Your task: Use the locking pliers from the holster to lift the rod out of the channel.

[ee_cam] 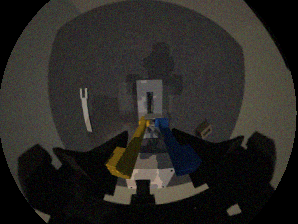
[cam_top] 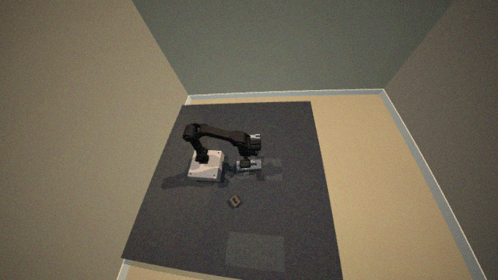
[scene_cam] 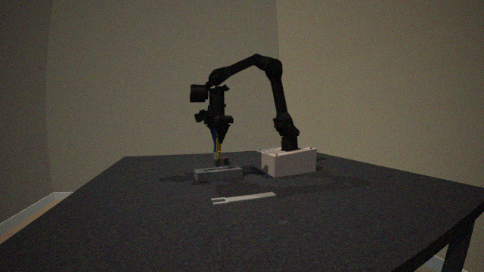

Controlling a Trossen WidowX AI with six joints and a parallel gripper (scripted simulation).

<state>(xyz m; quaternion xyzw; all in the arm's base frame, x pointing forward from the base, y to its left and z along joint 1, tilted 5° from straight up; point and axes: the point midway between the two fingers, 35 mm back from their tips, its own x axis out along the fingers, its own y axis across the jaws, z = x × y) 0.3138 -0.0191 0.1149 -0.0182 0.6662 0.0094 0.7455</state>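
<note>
My gripper (scene_cam: 220, 140) (ee_cam: 149, 132) is shut on the locking pliers, which hang jaws down. The pliers have a yellow handle (scene_cam: 218, 149) (ee_cam: 131, 159) and a blue handle (ee_cam: 181, 156), one against each finger, spread apart at their upper ends. The grey channel block (cam_top: 257, 166) (scene_cam: 219, 175) (ee_cam: 142, 104) lies below, with a narrow dark slot along its top. The jaws hang over the block, by the part nearer the arm's base in the wrist view; whether they reach into the slot cannot be told. The rod cannot be made out. The brown holster (cam_top: 234, 201) (ee_cam: 204, 129) stands empty to one side.
A flat pale fork-ended tool (cam_top: 255, 136) (scene_cam: 247, 197) (ee_cam: 86, 111) lies on the dark table on the other side of the block from the holster. The arm's white base box (cam_top: 206, 167) (scene_cam: 291, 164) stands close beside the block. A faint lighter rectangle (cam_top: 255, 252) marks the table.
</note>
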